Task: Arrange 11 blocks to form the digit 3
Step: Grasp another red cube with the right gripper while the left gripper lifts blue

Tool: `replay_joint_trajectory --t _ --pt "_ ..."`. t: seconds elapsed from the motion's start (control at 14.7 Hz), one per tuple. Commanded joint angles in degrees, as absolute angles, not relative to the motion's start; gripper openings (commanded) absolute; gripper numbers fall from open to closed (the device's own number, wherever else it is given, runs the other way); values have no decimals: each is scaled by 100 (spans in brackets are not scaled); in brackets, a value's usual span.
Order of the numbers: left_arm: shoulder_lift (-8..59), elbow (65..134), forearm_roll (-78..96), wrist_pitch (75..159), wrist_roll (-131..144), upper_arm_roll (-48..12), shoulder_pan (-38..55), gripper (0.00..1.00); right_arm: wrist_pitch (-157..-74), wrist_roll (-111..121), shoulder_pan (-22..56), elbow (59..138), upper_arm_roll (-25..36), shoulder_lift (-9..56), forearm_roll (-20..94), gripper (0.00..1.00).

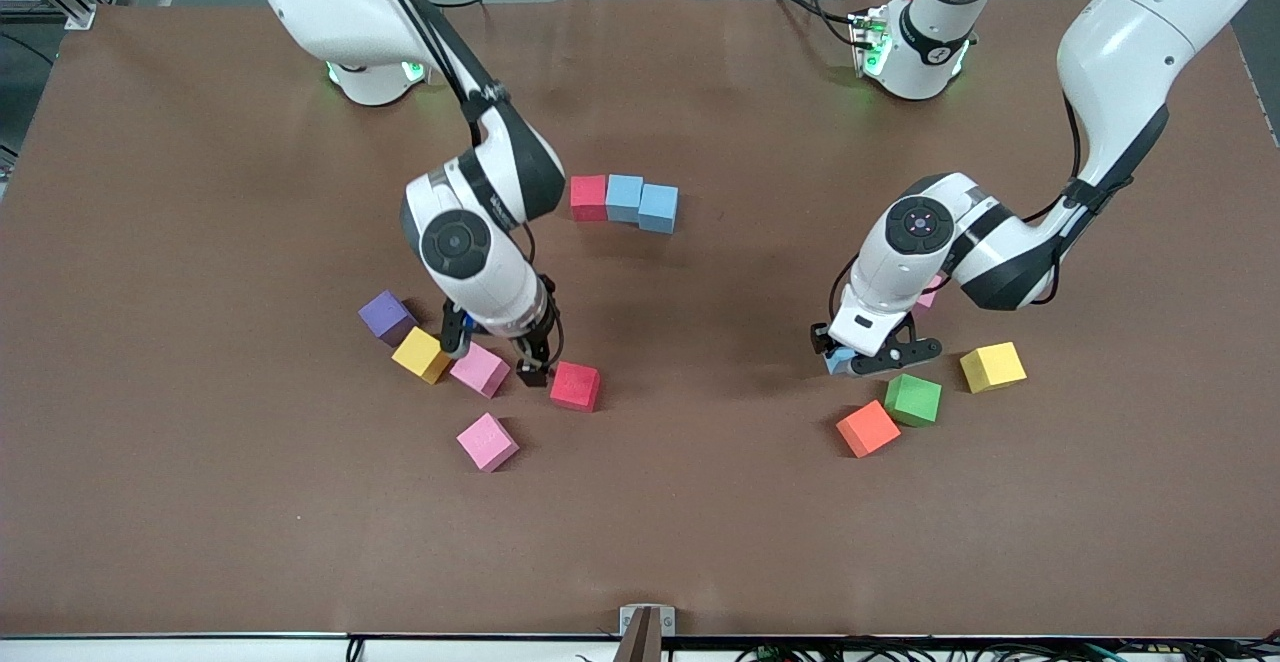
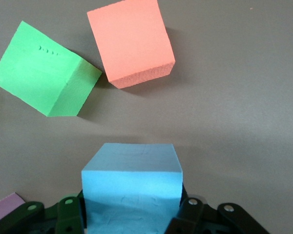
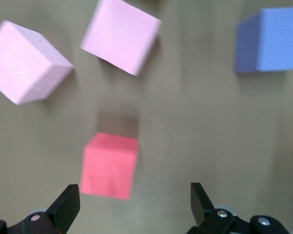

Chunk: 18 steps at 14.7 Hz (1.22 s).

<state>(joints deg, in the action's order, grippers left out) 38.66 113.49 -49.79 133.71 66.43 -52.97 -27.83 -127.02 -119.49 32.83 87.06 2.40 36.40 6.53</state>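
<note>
Front view: left gripper (image 1: 868,362) grips a light blue block (image 1: 840,361); the row (image 1: 624,200) lies toward the bases; right gripper (image 1: 495,354) hangs open

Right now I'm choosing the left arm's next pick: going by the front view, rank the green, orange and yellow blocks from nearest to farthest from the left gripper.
The left gripper is shut on a light blue block.
1. Green block: just beside the gripper, nearer the front camera.
2. Orange block: beside the green one, nearer the camera.
3. Yellow block: toward the left arm's end of the table.
</note>
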Motion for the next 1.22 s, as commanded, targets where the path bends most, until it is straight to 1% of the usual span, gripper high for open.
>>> replay_joint_trajectory --t 0.0,0.2,0.34,0.54,0.68,0.95,1.02,1.09,1.15 --pt "3964 11224 -4984 13280 6741 -5335 -2777 53 -12577 -11936 3147 8122 158 4156 308 100" --pt "3981 11119 -4362 13280 6776 -5335 -2777 53 -12595 -11988 3155 7823 158 4508 290 100" --pt "3981 11118 -4263 13280 7082 -5335 -2769 53 -12603 -12076 3199 7673 158 4693 290 100" --pt "4060 11109 -4263 13289 8117 -5335 -2777 53 -12621 -12155 3234 7541 158 4869 281 99" --pt "4096 11109 -4280 13289 8987 -5335 -2760 53 -12639 -12155 3217 7532 158 4869 281 99" --pt "4157 10987 -4280 13324 10552 -5335 -2681 53 -12955 -12313 3225 7427 158 5045 290 98" --pt "4157 10943 -4272 13324 10947 -5335 -2611 53 -12955 -12313 3234 7418 158 5054 290 98" --pt "4166 10899 -4289 13324 11343 -5326 -2558 53 -12955 -12313 3243 7418 158 5062 290 93" --pt "4183 10881 -4333 13324 11660 -5300 -2497 53 -12964 -12305 3261 7418 158 5071 290 87"
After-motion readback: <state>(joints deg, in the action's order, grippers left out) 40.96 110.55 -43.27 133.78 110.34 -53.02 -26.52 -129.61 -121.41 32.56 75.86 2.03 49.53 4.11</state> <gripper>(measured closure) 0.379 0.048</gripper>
